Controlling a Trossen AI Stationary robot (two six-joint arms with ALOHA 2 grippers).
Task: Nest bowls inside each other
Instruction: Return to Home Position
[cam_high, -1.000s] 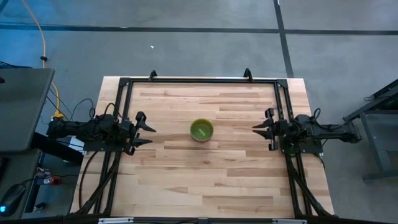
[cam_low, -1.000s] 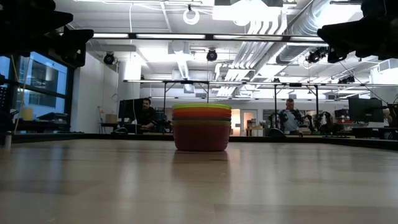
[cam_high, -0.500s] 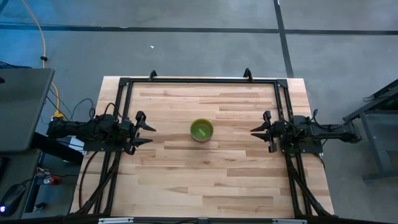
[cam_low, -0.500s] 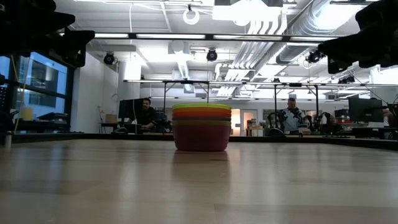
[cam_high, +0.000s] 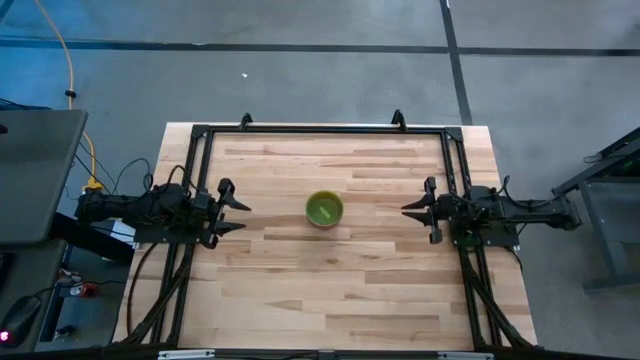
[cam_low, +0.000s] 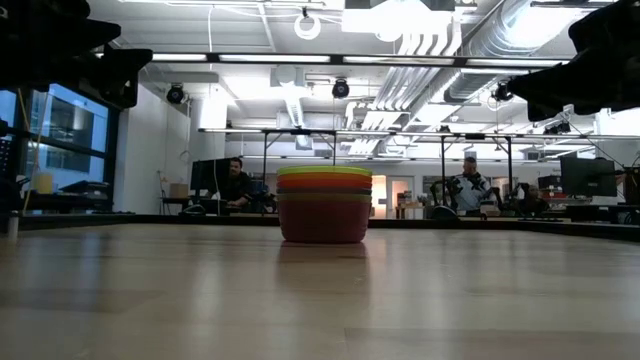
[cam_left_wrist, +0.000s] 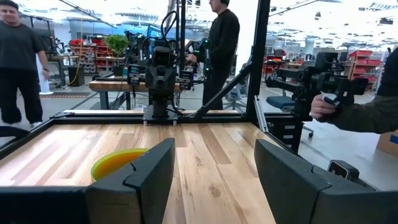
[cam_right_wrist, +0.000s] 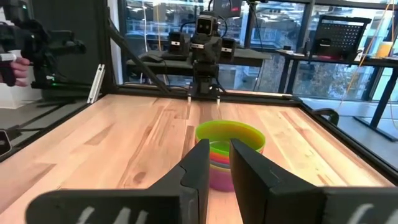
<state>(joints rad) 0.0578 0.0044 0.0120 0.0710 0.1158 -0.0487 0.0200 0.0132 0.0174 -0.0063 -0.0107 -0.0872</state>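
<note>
- The bowls (cam_high: 324, 210) stand nested in one stack near the middle of the wooden table (cam_high: 350, 285), the largest thing we see; nothing touches the stack.
- A black frame (cam_high: 320, 128) runs along the table's far edge and down both its sides.
- The left arm (cam_high: 130, 210) lies stretched over the table's left edge, and the right arm (cam_high: 525, 212) over the right edge. Both point inward at the stack and sit well apart from it.
- The left tool (cam_high: 240, 212) hangs above the table with its fingers about half open, holding nothing.
- The right tool (cam_high: 410, 210) hangs opposite it. Its fingers stand close together with only a narrow slit between them, and they grip nothing.
- In the stack we make out the green bowl (cam_right_wrist: 230, 132) on top, an orange rim (cam_low: 324, 181) just under it, and a pinkish outer wall (cam_low: 324, 225) resting on the wood. We cannot tell the other colours apart.
</note>
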